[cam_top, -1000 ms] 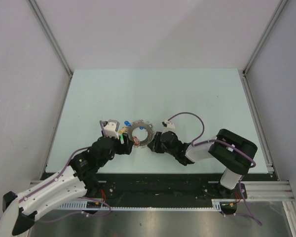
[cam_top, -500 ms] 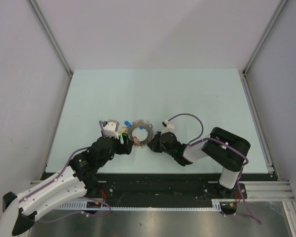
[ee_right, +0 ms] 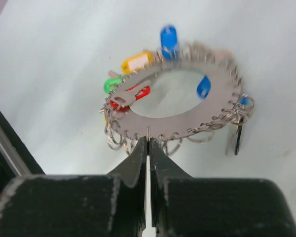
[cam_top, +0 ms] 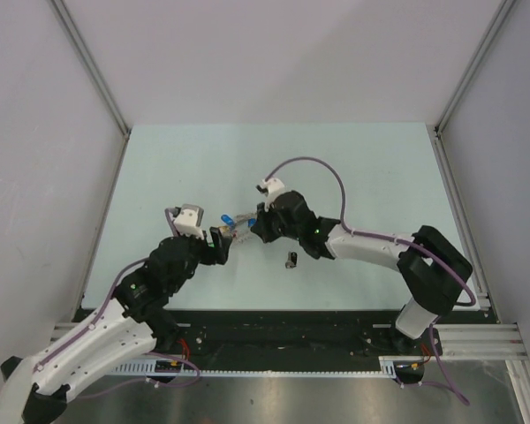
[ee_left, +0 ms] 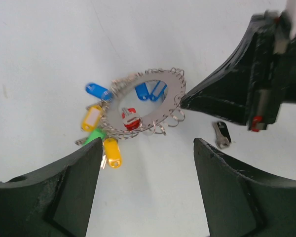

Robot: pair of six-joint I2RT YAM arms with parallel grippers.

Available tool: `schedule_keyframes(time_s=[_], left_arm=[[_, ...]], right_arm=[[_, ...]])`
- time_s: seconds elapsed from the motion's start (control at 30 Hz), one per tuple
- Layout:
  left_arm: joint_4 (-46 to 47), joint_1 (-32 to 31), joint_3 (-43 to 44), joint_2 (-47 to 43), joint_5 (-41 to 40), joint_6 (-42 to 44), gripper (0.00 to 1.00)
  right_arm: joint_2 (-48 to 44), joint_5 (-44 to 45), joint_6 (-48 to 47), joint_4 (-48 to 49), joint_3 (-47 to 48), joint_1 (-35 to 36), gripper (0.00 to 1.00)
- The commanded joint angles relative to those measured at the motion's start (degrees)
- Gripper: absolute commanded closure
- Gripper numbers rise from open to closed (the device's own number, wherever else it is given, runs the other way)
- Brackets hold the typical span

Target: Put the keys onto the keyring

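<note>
The right gripper (ee_right: 148, 140) has its jaws pinched shut on the rim of the keyring (ee_right: 222, 106), which sits between the two grippers with coloured keys (ee_left: 91, 118) fanned round it. The left gripper (ee_left: 148, 145) stands wide open just beside the ring, gripping nothing. One black-headed key (ee_left: 221, 134) lies loose on the table (ee_left: 39, 49) nearby

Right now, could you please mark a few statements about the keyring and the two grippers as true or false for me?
1. The right gripper is shut on the rim of the keyring. True.
2. The left gripper grips the keyring. False: it is open, clear of the ring.
3. A black-headed key lies loose on the table. True.
4. Every tag on the ring is red. False: a blue tag and a yellow tag hang there too.
</note>
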Motion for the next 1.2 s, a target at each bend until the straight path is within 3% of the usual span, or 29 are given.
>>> schedule_keyframes(time_s=[0.0, 0.13, 0.4, 0.47, 0.87, 1.17], left_arm=[[4.0, 5.0, 5.0, -0.3, 1.0, 5.6, 0.22], [7.8, 10.2, 8.1, 0.9, 6.8, 9.6, 0.22], [16.4, 17.0, 13.6, 5.4, 24.0, 17.6, 0.22], [16.9, 17.9, 14.8, 7.9, 30.5, 19.6, 0.23], [27.0, 18.2, 25.2, 22.4, 50.9, 23.1, 0.25], [26.4, 18.2, 24.8, 22.8, 60.6, 28.0, 0.25]], right_arm=[[-3.9, -7.7, -23.2, -20.7, 13.7, -2.0, 1.0], [-6.2, -9.8, -31.9, -27.9, 20.2, -4.8, 1.0], [-13.3, -20.1, -46.1, -27.4, 23.0, -10.0, 1.0], [-14.8, -23.2, -46.7, -26.5, 23.0, -11.9, 1.0], [-20.7, -32.7, -53.6, -32.3, 27.4, -15.0, 1.0], [-23.4, -41.9, -52.8, -30.8, 27.3, -16.3, 1.0]])
